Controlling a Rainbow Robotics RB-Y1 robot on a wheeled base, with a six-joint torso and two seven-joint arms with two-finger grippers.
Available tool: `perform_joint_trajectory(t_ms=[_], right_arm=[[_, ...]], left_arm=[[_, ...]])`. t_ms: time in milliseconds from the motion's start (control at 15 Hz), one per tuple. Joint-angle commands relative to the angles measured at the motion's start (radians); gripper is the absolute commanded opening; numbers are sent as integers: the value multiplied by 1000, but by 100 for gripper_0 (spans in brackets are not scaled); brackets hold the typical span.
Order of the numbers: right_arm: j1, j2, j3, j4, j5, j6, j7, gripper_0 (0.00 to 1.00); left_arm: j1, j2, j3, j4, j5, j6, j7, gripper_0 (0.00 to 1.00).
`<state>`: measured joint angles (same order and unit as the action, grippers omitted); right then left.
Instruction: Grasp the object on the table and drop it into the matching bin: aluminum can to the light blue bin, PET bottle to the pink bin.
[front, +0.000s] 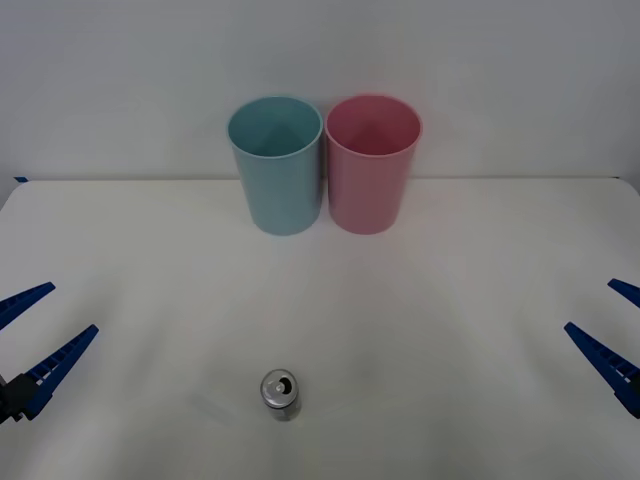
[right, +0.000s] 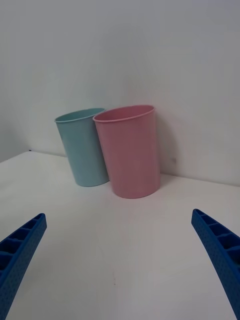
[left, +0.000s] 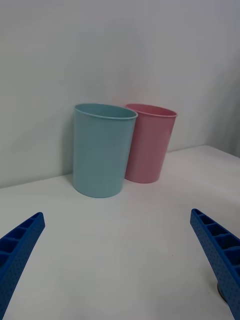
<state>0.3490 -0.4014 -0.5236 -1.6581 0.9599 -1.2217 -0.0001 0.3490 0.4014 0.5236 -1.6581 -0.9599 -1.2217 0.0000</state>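
The aluminum can (front: 281, 392) stands upright on the white table (front: 460, 300), near its front edge and a little left of centre, its silver top and pull-tab facing up. At the back the light blue bin (front: 277, 165) and the pink bin (front: 371, 165) stand side by side, blue on the left. My left gripper (front: 40, 335) hovers open at the table's left edge, far from the can. My right gripper (front: 612, 325) is open at the right edge. Both wrist views look toward the bins: light blue bin (left: 102, 150), pink bin (left: 150, 144); light blue bin (right: 85, 147), pink bin (right: 131, 151).
A plain white wall rises directly behind the bins. Open tabletop lies between the can and the bins and on both sides of the can.
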Motion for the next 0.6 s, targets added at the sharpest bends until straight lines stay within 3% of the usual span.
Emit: perform_joint_trajectory(t_ms=[67, 600], right_arm=[[8, 4, -4, 1, 3, -2, 0, 100], [24, -13, 43, -25, 10, -13, -5, 100]], left_arm=[[0, 0, 0, 0, 0, 0, 0, 100], [0, 0, 0, 0, 0, 0, 0, 100]])
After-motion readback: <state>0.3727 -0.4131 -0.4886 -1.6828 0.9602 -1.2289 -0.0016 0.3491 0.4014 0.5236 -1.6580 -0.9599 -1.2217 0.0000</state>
